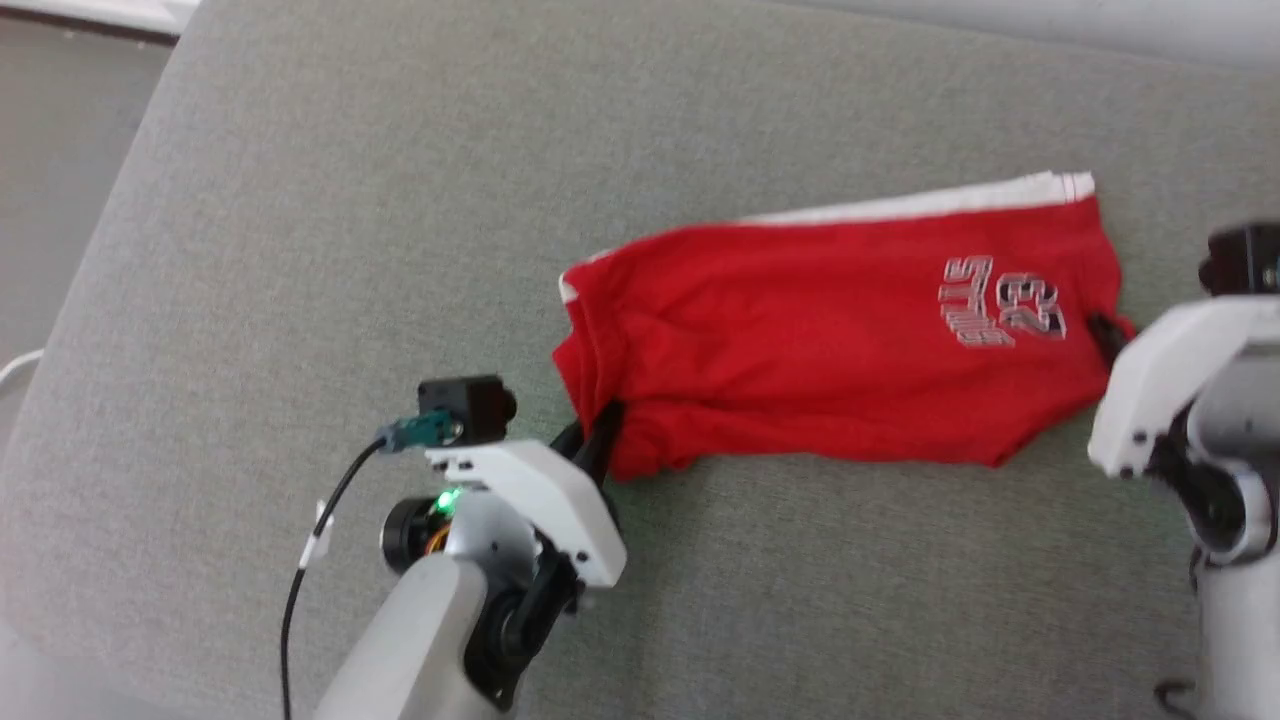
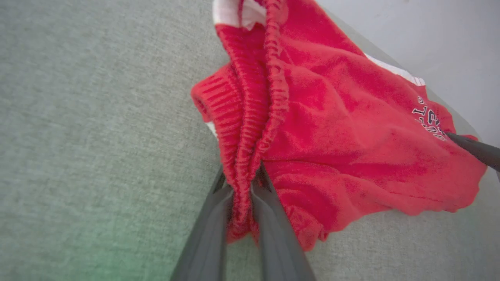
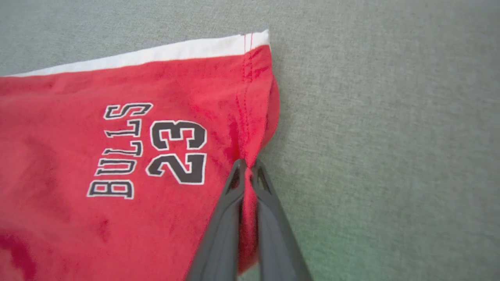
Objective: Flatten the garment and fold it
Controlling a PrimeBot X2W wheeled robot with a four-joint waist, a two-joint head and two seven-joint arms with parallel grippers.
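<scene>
Flat on a grey woven surface (image 1: 300, 250): red jersey shorts (image 1: 830, 340), stretched lengthwise between the two grippers. Along the shorts' far edge, a white band (image 1: 930, 200). Near their right end, white-outlined dark lettering (image 3: 148, 150) reading "BULLS 23". At the shorts' left end, the left gripper (image 1: 597, 440), fingers pressed together on the gathered ribbed waistband (image 2: 250, 128), red cloth squeezed between them and bunched into folds. At the shorts' right end, just beside the lettering, the right gripper (image 3: 247, 166), fingers likewise closed and pinching the seamed hem partway along its edge. Along the shorts' near edge, slight ripples. Across their middle, cloth mostly smooth against the surface.
</scene>
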